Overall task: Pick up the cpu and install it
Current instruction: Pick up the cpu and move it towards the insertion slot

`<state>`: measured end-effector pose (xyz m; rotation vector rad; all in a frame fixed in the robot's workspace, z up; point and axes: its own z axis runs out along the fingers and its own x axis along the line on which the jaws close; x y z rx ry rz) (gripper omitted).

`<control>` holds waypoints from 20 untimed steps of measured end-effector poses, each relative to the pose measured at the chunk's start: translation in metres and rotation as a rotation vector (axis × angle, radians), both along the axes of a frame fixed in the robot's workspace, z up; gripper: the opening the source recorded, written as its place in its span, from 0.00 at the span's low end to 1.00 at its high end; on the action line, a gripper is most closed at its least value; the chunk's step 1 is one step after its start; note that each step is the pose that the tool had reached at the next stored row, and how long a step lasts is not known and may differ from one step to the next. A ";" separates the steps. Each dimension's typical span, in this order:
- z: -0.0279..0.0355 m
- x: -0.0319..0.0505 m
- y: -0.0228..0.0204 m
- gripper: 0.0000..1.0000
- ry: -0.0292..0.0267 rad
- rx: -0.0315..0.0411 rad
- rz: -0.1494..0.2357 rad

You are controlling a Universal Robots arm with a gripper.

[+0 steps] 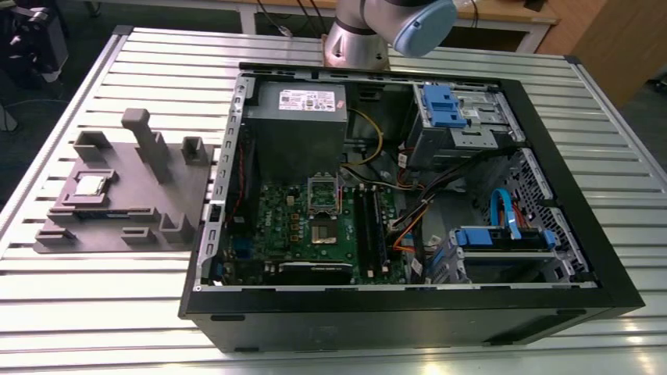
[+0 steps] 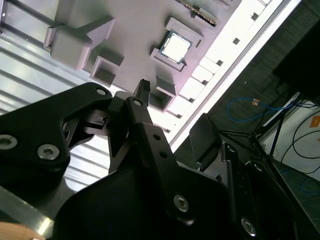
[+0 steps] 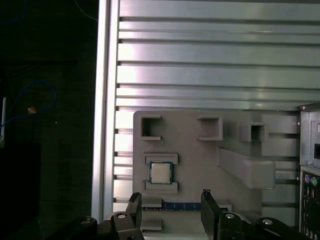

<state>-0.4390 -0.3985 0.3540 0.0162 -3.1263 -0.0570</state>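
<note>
The cpu (image 3: 161,173), a small square chip with a shiny silver top, lies flat in a recess of the grey plastic fixture (image 3: 200,165). In the exterior view the cpu (image 1: 92,184) sits on the fixture (image 1: 125,195) at that view's left, outside the computer case. My gripper (image 3: 170,196) hovers well above the fixture, open, with nothing between its black fingers (image 3: 206,196). In the second wrist view the cpu (image 2: 176,46) lies beyond the gripper (image 2: 175,110), clear of both fingertips.
An open black computer case (image 1: 583,258) lies on the slatted aluminium table (image 1: 125,328); its green motherboard holds the silver-framed socket (image 1: 324,231). Cables and blue drive brackets (image 1: 443,105) crowd the case's right side. The arm's base (image 1: 360,39) stands behind the case. The table edge (image 3: 102,125) runs beside the fixture.
</note>
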 end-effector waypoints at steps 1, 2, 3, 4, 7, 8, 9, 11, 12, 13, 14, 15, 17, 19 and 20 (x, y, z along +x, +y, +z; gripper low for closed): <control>-0.0007 0.0000 0.0000 0.59 0.0010 0.0000 0.000; -0.0011 0.0000 0.0000 0.59 0.0017 -0.0001 0.000; -0.0014 0.0000 0.0000 0.59 0.0022 -0.0001 0.000; -0.0017 0.0000 0.0000 0.59 0.0024 -0.0001 0.000; -0.0023 0.0000 0.0000 0.59 0.0029 -0.0001 0.000; -0.0037 -0.0001 0.0000 0.59 0.0029 0.0000 0.000; -0.0047 -0.0003 0.0000 0.59 0.0029 0.0000 0.000; -0.0048 -0.0004 0.0000 0.59 0.0028 0.0000 0.000; -0.0049 -0.0005 0.0000 0.59 0.0026 0.0001 0.000; -0.0050 -0.0007 0.0000 0.59 0.0026 0.0001 0.000; -0.0053 -0.0011 0.0000 0.59 0.0030 -0.0001 0.000; -0.0060 -0.0014 0.0000 0.59 0.0029 0.0000 0.000; -0.0063 -0.0014 0.0000 0.59 0.0031 -0.0001 0.000; -0.0066 -0.0014 0.0000 0.59 0.0043 -0.0001 0.000; -0.0068 -0.0014 0.0000 0.59 0.0046 0.0000 0.000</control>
